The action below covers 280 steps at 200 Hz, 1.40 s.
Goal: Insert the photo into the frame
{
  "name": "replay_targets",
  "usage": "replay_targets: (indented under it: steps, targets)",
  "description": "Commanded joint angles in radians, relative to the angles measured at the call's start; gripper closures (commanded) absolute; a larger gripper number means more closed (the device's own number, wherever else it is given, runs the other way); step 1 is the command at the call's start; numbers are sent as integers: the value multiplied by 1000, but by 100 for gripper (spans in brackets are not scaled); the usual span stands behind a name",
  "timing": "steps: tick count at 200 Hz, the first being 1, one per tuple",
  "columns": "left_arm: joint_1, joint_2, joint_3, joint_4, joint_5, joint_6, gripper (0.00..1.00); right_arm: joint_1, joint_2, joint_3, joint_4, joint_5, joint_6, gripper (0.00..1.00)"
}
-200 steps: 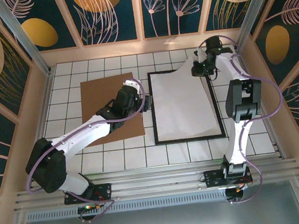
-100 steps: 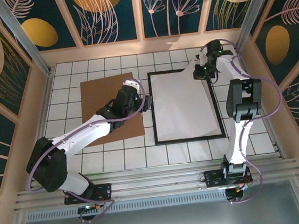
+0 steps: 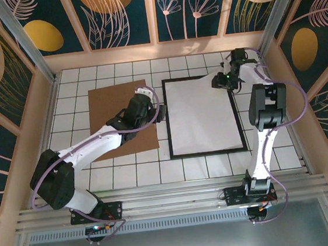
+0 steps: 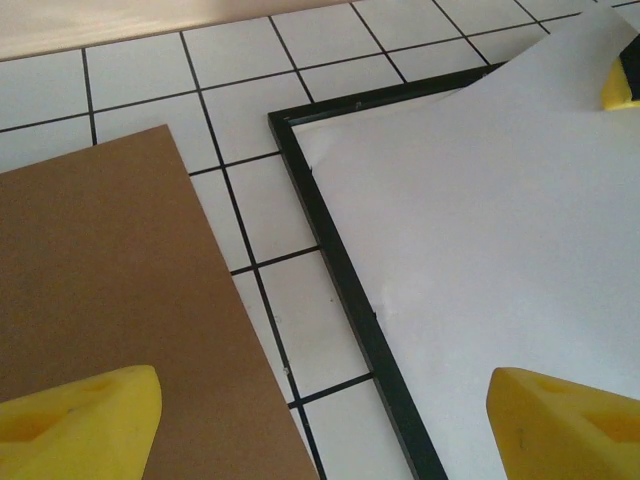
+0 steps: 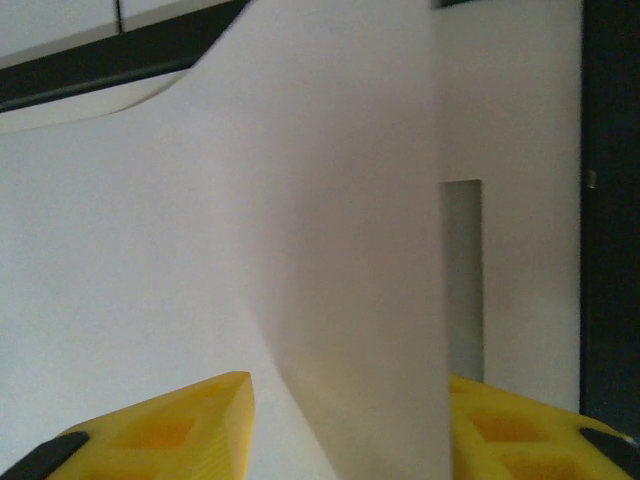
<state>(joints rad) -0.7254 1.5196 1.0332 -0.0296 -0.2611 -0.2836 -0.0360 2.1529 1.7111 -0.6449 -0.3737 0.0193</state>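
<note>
The black frame (image 3: 167, 122) lies flat on the tiles, and its left bar (image 4: 350, 290) runs through the left wrist view. In it rests the photo (image 3: 201, 116), white side up, with no blue print showing. Its far right corner curls up at my right gripper (image 3: 223, 81). In the right wrist view that raised corner (image 5: 330, 250) stands between the parted yellow fingers of the right gripper (image 5: 350, 420), leaning on the right one. My left gripper (image 3: 161, 114) hovers open over the frame's left bar and holds nothing (image 4: 320, 420).
A plain brown backing board (image 3: 116, 119) lies left of the frame, under the left arm, and its edge (image 4: 110, 290) comes close to the left finger. Wooden walls enclose the white tiled floor. Bare tiles lie in front of the frame.
The right gripper moved down and opened, letting go of the sheet's far right corner. The sheet still curls up at that corner. The left arm stayed still.
</note>
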Motion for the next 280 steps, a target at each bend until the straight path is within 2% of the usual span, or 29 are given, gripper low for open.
replay_targets:
  steps: [1, 44, 62, 96, 125, 148, 169, 194, 212, 246, 280]
  targets:
    - [20, 11, -20, 27, 20, -26, 15, -21, 24, -25, 70, -26, 55, 51]
    - [40, 1, -44, 39, 30, -32, 15, -54, 24, -27, 93, -21, 77, 42]
    - [62, -4, -56, 50, 49, -43, 11, -65, 12, -16, 91, -1, 80, 39]
    - [108, -35, -125, 66, 27, -62, 5, -38, -100, -72, 163, 125, 113, 35]
    - [229, -84, -193, 82, 21, -116, 1, 95, -250, -206, 291, 222, 145, 32]
    - [373, -108, -240, 93, 59, -174, 1, 283, -331, -320, 411, 262, 168, 27]
    - [508, -110, -271, 118, 118, -226, 1, 466, -326, -355, 473, 297, 197, 23]
    - [621, -69, -274, 143, 174, -242, 1, 619, -277, -340, 526, 325, 213, 22]
    - [680, -33, -271, 159, 214, -248, 1, 673, -248, -329, 543, 332, 212, 21]
    - [772, 16, -271, 181, 263, -265, 1, 718, -170, -310, 559, 227, 269, 22]
    - [795, 68, -243, 152, 256, -244, 1, 760, -106, -292, 585, 223, 318, 22]
